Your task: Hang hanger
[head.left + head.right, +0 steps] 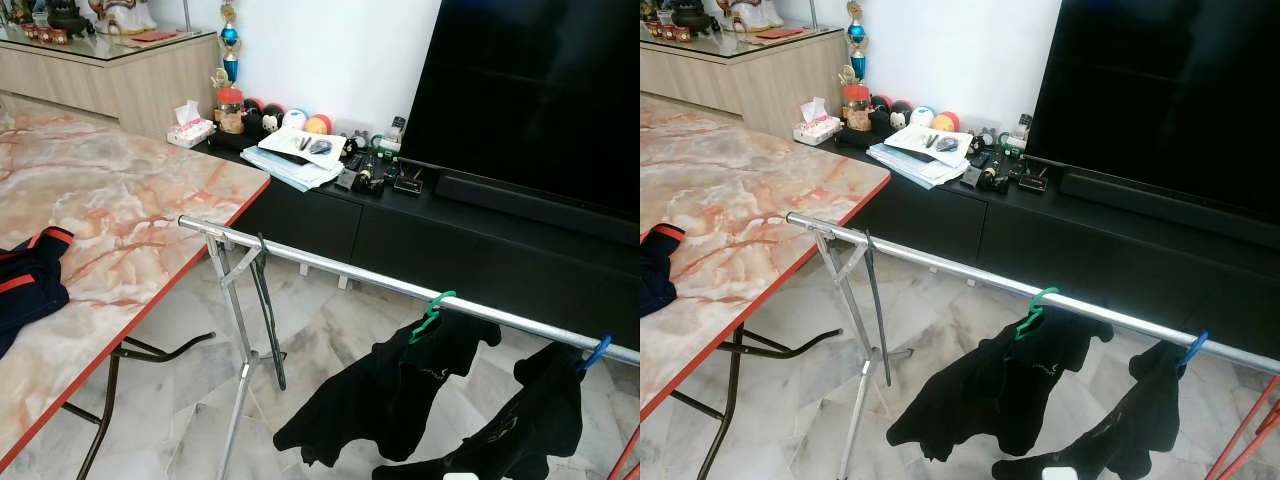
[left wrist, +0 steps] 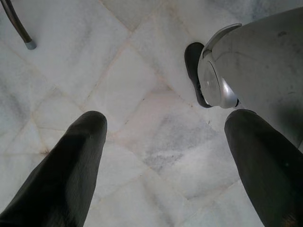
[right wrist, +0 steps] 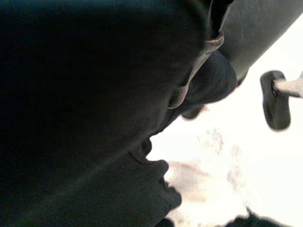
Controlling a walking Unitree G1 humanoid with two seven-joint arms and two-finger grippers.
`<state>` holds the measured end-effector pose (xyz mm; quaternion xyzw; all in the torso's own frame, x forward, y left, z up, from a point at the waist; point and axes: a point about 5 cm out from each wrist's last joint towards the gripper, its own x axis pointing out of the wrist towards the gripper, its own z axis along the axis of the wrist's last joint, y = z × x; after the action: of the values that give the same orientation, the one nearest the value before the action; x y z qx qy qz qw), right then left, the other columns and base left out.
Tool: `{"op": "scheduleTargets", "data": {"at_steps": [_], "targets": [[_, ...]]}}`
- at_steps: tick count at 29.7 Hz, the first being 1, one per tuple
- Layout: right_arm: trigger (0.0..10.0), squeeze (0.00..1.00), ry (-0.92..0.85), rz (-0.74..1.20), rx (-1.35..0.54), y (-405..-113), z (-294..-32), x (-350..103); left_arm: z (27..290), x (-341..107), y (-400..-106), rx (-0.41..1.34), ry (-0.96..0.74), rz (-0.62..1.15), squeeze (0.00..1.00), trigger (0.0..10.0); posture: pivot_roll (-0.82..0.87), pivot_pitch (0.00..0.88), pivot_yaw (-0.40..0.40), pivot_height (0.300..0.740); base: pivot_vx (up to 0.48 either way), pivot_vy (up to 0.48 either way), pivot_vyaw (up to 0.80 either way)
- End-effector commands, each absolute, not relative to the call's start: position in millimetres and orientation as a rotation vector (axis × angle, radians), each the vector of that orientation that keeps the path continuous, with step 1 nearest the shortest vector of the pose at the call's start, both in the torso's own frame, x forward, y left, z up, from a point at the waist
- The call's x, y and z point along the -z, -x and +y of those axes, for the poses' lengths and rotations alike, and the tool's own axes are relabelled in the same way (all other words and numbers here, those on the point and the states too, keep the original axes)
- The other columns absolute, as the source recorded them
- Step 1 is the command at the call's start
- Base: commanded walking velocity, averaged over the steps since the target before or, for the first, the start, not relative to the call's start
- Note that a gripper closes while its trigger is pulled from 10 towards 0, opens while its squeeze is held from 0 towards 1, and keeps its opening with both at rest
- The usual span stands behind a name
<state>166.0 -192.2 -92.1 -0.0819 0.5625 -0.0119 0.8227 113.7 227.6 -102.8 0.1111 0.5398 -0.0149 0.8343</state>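
Two black garments hang on the rail (image 1: pixel 330 265); left jaws spread, right unclear.

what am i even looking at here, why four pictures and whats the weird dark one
A walking humanoid robot took these. The two wide pictures come from cameras in its head, looking down at a metal drying rail where two black garments hang, one on a green hanger, one on a blue hanger. Beside it, a marble table holds a dark garment with red trim.

The other two come from wrist cameras. The left gripper hangs open over the tiled floor. The dark picture is the right wrist's, pressed close against black cloth; its fingers can't be made out.
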Motion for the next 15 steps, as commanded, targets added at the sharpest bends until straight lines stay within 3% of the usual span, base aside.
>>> {"op": "scheduleTargets", "data": {"at_steps": [1, 15], "targets": [[0.0, 0.0, 0.234, 1.224, -0.041, -161.4, -192.6, 94.1, 225.0, 104.4, -111.0, 0.041, -0.229, 1.161, 0.0, 10.0, 0.21, 0.0, -0.085, 0.74, 0.0, 0.0, 0.0], [0.0, 0.0, 0.511, 1.256, -0.415, -143.3, -182.3, 101.9, 224.1, 104.7, -110.7, 0.042, -0.222, 1.163, 0.0, 10.0, 0.21, 0.0, -0.085, 0.74, 0.0, 0.0, 0.0]]}}
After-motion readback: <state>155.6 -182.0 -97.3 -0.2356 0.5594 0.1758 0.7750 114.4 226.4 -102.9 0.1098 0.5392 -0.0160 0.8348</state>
